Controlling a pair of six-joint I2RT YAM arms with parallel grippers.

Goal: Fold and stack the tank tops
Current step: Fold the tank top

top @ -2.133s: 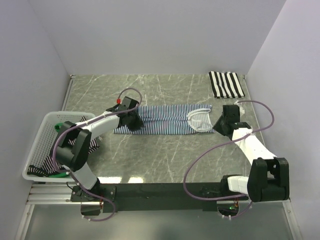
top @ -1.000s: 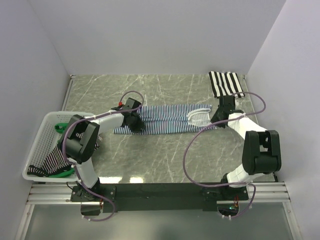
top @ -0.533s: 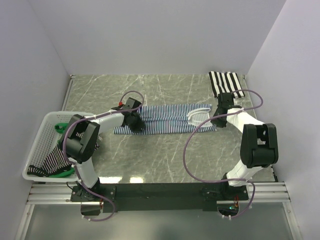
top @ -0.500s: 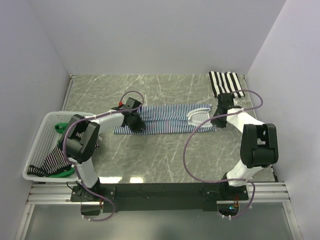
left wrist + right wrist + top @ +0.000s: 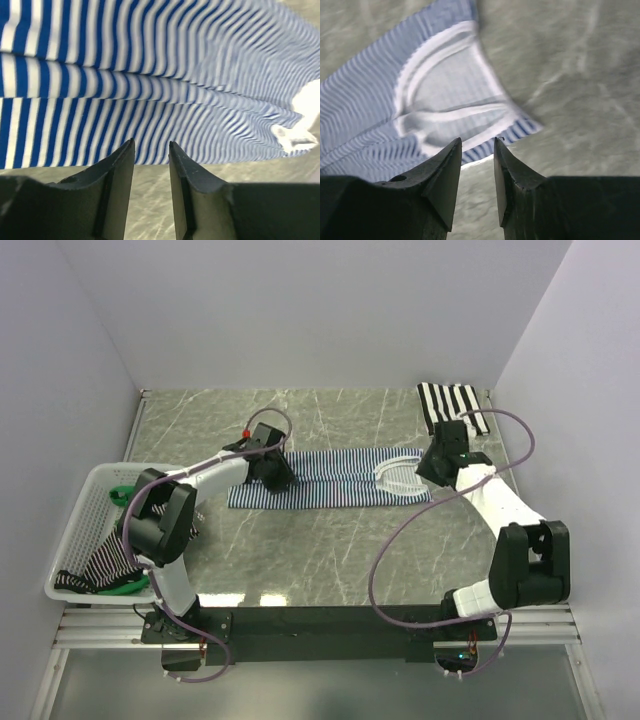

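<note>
Top external: navy-striped tank top point(image 5: 330, 478) flat at mid-frame. Left gripper point(image 5: 279, 476) over its left end, right gripper point(image 5: 430, 466) at strap end. Both narrowly parted, empty. Risk: narrow jaws catch one layer only, giving a skewed fold.

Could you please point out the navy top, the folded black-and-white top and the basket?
Navy top point(image 5: 330, 478): top view, mid body.
Black-and-white top point(image 5: 452, 408): top view, centre.
Basket point(image 5: 80, 520): top view, left wall.

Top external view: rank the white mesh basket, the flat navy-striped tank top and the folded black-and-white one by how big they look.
1. white mesh basket, by area, though only narrowly
2. navy-striped tank top, longer but slimmer, partly covered
3. folded black-and-white tank top, clearly smallest
</note>
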